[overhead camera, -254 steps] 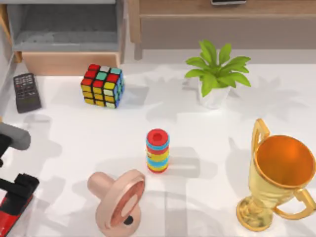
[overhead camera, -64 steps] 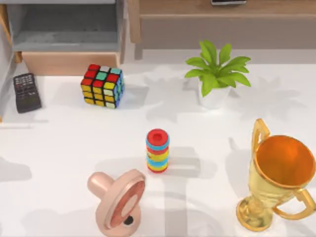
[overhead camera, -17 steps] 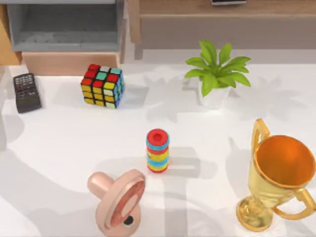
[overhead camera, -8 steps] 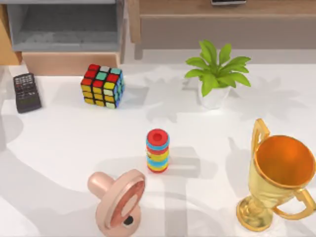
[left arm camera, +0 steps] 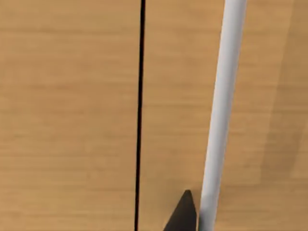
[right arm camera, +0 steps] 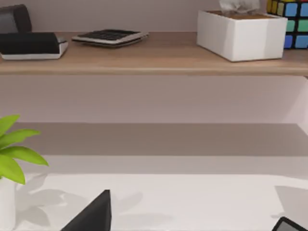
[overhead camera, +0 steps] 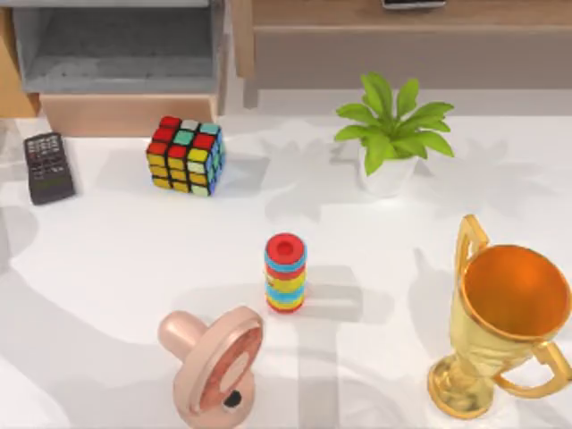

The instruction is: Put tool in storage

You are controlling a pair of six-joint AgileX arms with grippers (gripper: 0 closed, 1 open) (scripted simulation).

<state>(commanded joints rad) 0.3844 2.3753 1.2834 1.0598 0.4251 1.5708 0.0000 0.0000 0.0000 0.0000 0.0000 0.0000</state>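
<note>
left hand (left arm camera: 184,215): it is hanging close against a wooden surface (left arm camera: 67,115) with a dark seam and a pale bar (left arm camera: 221,106) running down it. How far open it is, and whether it is holding anything, I cannot tell.
right hand (right arm camera: 94,215): it is sitting parked low over the desk's right side and facing the long shelf (right arm camera: 154,60). Its opening I cannot tell either.
stapler: its place cannot be told now. Fifteen seconds ago it was lying at the desk's near left corner under the left hand, and that corner is showing bare white now.
what is changing: the left arm was over the near left corner and is no longer there. The soft shadows along the desk's (overhead camera: 134,259) left edge are shifting, and a wider strip of tan wood is showing at the far left corner.
meaning for the task: I am judging that the stapler is being carried off the left edge towards the storage, with the pick-up done and the drop not yet done.
drawer (overhead camera: 125,114): it is standing open at the desk's far left corner, its grey inside showing nothing red.
nearby things: the remote control (overhead camera: 47,167) and the colour cube (overhead camera: 186,155) are lying just in front of the drawer, untouched.
next need: bringing the left hand over the grey inside before releasing.
</note>
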